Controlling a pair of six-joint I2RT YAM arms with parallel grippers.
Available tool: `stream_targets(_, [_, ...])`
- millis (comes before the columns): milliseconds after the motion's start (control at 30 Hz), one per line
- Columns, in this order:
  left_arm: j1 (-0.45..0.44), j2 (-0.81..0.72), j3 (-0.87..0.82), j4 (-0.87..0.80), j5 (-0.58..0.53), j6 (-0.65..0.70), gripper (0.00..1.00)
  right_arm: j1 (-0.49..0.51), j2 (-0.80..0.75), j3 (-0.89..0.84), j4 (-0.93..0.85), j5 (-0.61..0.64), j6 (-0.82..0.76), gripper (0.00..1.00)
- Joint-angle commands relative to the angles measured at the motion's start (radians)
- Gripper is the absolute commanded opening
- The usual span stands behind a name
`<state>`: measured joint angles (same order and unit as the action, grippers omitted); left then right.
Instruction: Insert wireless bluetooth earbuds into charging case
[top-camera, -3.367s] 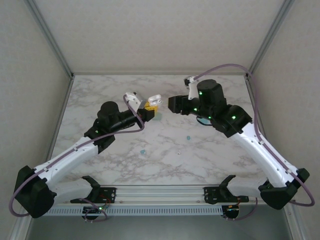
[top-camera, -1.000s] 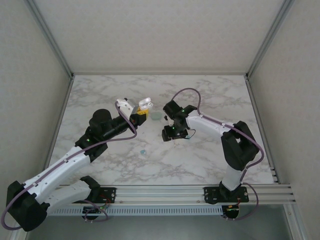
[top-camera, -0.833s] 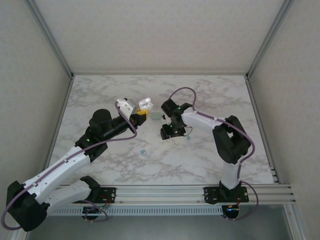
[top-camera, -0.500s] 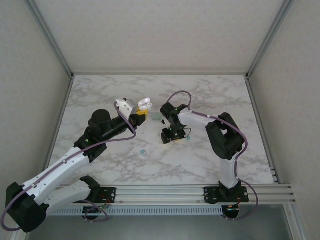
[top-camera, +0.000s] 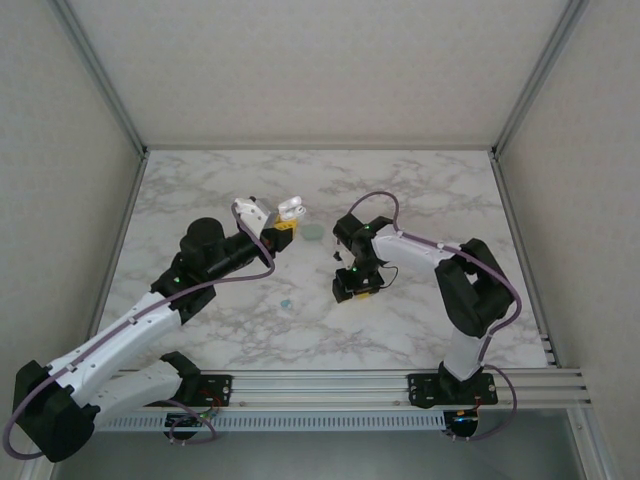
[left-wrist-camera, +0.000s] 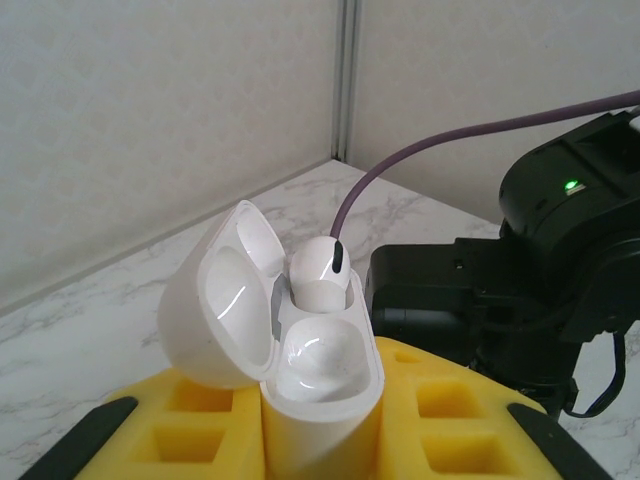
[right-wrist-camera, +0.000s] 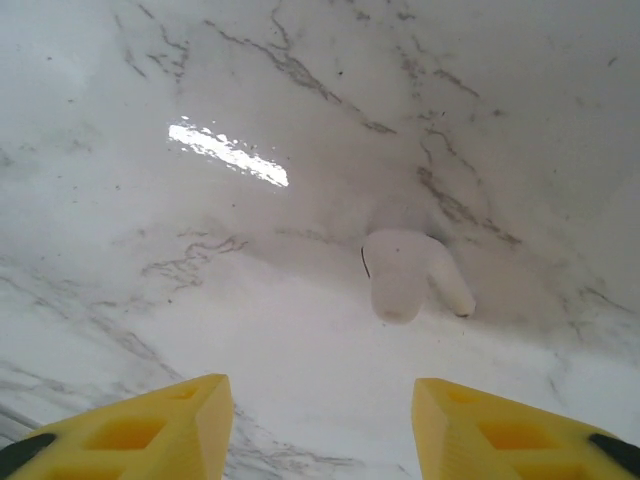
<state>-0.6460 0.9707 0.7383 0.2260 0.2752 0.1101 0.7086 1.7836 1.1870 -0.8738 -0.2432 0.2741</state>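
Marble table (top-camera: 420, 190) under two arms.
The left gripper (top-camera: 281, 228) clamps the open white charging case (left-wrist-camera: 300, 350), a seated earbud (left-wrist-camera: 318, 265) in its 12 o'clock socket; the right gripper (right-wrist-camera: 320, 425), jaws apart and empty, hangs over a loose earbud (right-wrist-camera: 405, 275) at its 1 o'clock.

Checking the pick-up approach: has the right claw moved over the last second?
Yes. Seen from above, the right claw has shifted toward the near edge and slightly right, away from the white case, which stayed put.

Left gripper (left-wrist-camera: 320, 425) clamped, right gripper (right-wrist-camera: 322, 425) spread
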Motion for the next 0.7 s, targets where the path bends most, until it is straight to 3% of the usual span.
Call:
stream_targets(0, [0.008, -0.006, 0.024, 0.022, 0.008, 0.008, 0.14, 0.006, -0.037, 0.003, -0.007, 0.073, 0.044, 0.52])
stream_targets(200, [0.008, -0.016, 0.024, 0.013, 0.007, 0.008, 0.14, 0.024, -0.018, 0.028, 0.030, 0.177, -0.057, 0.51])
stream_targets(667, [0.008, -0.048, 0.017, 0.001, -0.024, 0.022, 0.14, 0.033, 0.098, 0.077, 0.031, 0.208, -0.187, 0.46])
